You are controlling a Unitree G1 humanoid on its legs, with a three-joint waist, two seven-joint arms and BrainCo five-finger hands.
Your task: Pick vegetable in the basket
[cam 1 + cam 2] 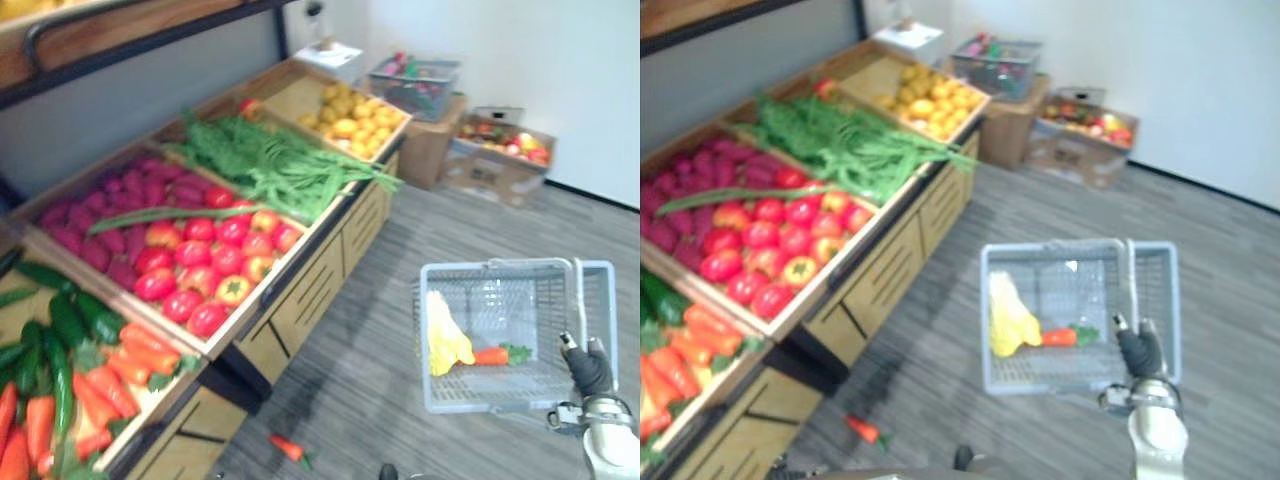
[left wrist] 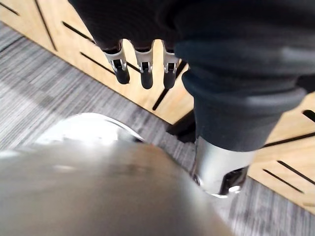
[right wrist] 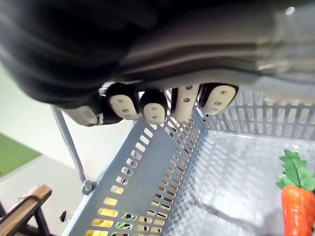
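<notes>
Left robot hand (image 2: 142,69): fingers hang straight and loose, nothing in them. Behind it are the wooden drawer fronts of the produce stand (image 1: 310,300) and grey floor (image 1: 400,400).

Stand bins, left to right:
- carrots (image 1: 120,375) with cucumbers (image 1: 60,330) beside them
- red tomatoes or apples, a few yellowish. Dark-purple vegetables (image 1: 100,215) sit at the back of that bin, kind unclear, and a long green pod (image 1: 160,215) lies across both
- long green beans (image 1: 280,165), piled and spilling over the front edge
- yellow fruit (image 1: 355,118)

One loose carrot (image 1: 288,447) lies on the floor just in front of the stand's near end, well apart from the basket.

Grey-blue plastic basket (image 1: 490,395) hangs over the floor, right of the stand. Inside:
- a yellow item (image 1: 445,335) against the left wall, can't tell what it is
- a basket carrot (image 1: 490,355) with a green top, just beside the yellow item on the bottom

Right robot hand (image 1: 590,370) is at the basket's right end. The wrist view shows its fingertips (image 3: 152,105) curled round the basket handle (image 1: 577,300), clamped on it.

Against the back wall are cardboard boxes (image 1: 500,165) holding mixed produce, and a second wire basket (image 1: 415,85) sits on top of one.
</notes>
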